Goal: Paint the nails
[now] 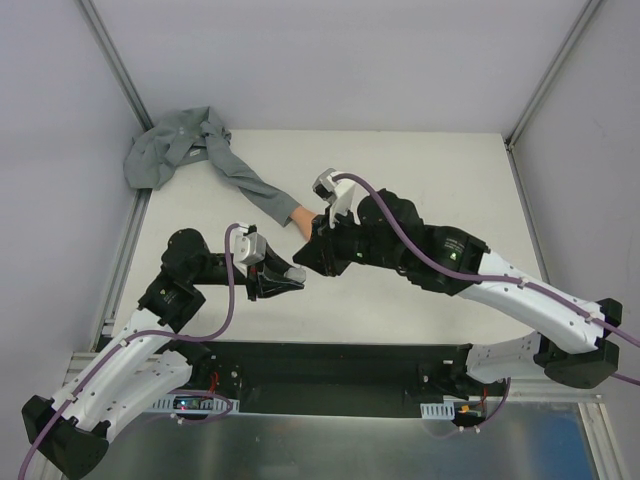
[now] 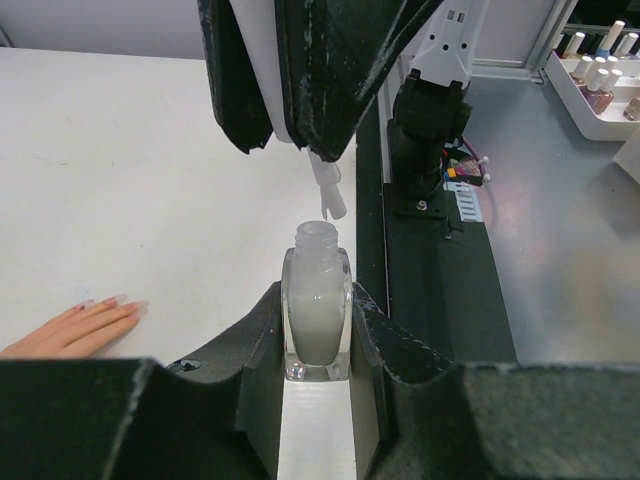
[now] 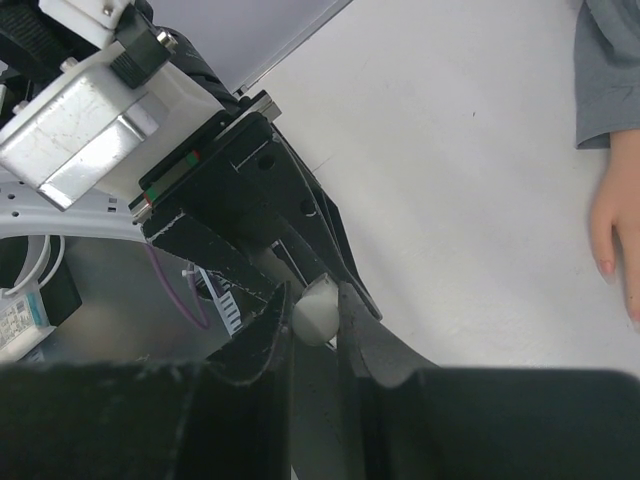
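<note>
The big white tabletop (image 1: 420,180) holds it all. A long grey cloth sleeve (image 1: 185,150) lies on it. A small peach pretend hand (image 2: 75,328) sticks out of the sleeve's end and lies flat.

The left claw (image 2: 318,300) is near the hand, on the side toward the robot. It is clamped on a small clear glass bottle of milky white polish (image 2: 317,325). The bottle is held upright with its neck open.

The right claw (image 3: 314,300) hangs just above that bottle, near the hand but not touching it. It is squeezed tight on a little round white cap (image 3: 318,314). A thin white brush stem (image 2: 328,188) hangs down from the cap, right over the bottle's open neck and apart from it.

The nails (image 2: 112,299) are the tiny tips of the hand's fingers. They look a bit pink, but they are too small to tell if they have polish on them.

I think this is the step of getting polish on the brush. Next, the right claw needs to carry the brush sideways to the hand, come down slowly and stroke one nail softly. The left claw should hold the bottle upright so nothing spills.
</note>
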Controlling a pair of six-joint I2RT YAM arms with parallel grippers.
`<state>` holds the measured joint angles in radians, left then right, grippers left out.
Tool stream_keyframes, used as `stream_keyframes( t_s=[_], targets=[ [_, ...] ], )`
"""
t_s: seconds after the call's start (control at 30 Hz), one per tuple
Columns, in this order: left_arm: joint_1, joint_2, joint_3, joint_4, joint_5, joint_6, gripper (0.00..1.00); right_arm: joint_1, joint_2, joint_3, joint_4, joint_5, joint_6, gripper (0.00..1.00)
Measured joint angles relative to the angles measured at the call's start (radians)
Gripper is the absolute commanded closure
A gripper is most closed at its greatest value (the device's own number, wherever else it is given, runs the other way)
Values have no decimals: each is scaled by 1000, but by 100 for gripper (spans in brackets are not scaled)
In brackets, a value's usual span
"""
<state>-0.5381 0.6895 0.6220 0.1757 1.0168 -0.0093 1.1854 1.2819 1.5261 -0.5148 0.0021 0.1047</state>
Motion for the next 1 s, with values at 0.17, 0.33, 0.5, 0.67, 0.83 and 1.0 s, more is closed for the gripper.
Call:
stream_keyframes(
  t_s=[0.17, 0.33, 0.5, 0.67, 0.83, 1.0],
  targets=[
    [0, -1, 0, 0, -4, 0, 100, 0, 0, -3, 9, 11, 0, 100],
    [0, -3, 0, 0, -5, 0, 100, 1, -2, -26, 13, 21, 0, 100],
    [0, -4, 0, 0, -5, 0, 100, 1, -2, -35, 11, 33, 0, 100],
    [0, -4, 0, 0, -4, 0, 100, 2, -3, -35, 12, 42, 0, 100],
    [0, -4, 0, 1, -4, 0, 100, 2, -3, -35, 14, 47, 0, 100],
    [0, -3, 0, 1, -4, 0, 100, 2, -3, -35, 15, 47, 0, 100]
  ],
)
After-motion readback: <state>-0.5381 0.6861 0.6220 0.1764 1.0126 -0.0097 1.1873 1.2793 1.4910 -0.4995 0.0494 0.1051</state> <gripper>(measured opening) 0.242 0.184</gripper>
